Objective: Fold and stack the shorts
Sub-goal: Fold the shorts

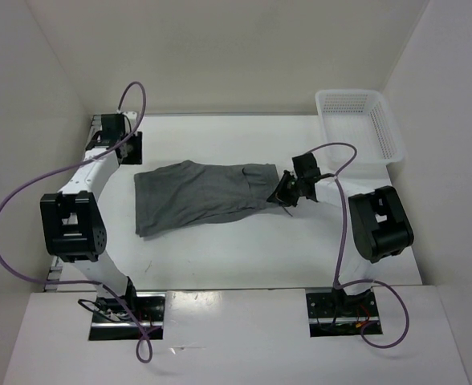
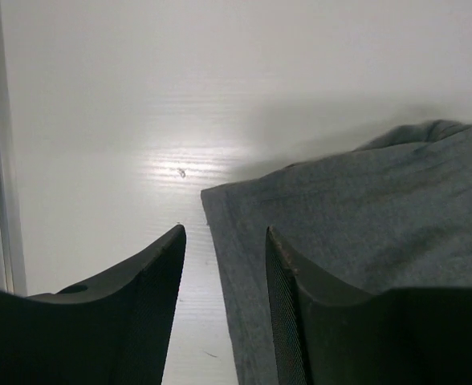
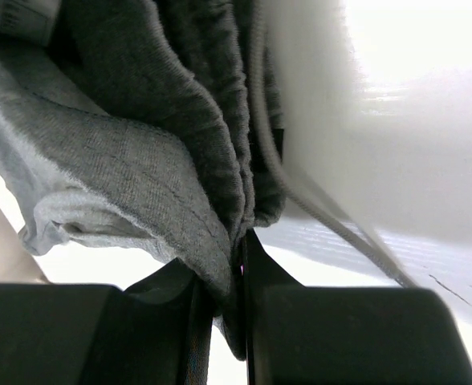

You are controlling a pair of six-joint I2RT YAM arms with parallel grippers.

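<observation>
One basket [image 1: 390,128] | shorts [image 1: 196,196] outside, on table [image 1: 220,257] | right gripper [image 1: 283,193] pinches them

**Top view.** The left jaws cannot be made out against the black wrist body at the far left corner of the table [image 1: 220,257], so their opening is unreadable here. The right jaws are too small to resolve where they meet the shorts [image 1: 204,196].

**Left wrist view.** Only one corner of the shorts shows. The right and bottom edges cut off the remainder. A dark speck [image 2: 181,172] on the table is too small to identify.

**Right wrist view.** Bunched fabric covers the tips of the right jaws. The shorts run off the top and left edges. A cord [image 3: 332,218] is blurred. A pale label [image 3: 15,16], cropped at the top left corner, is illegible.
</observation>
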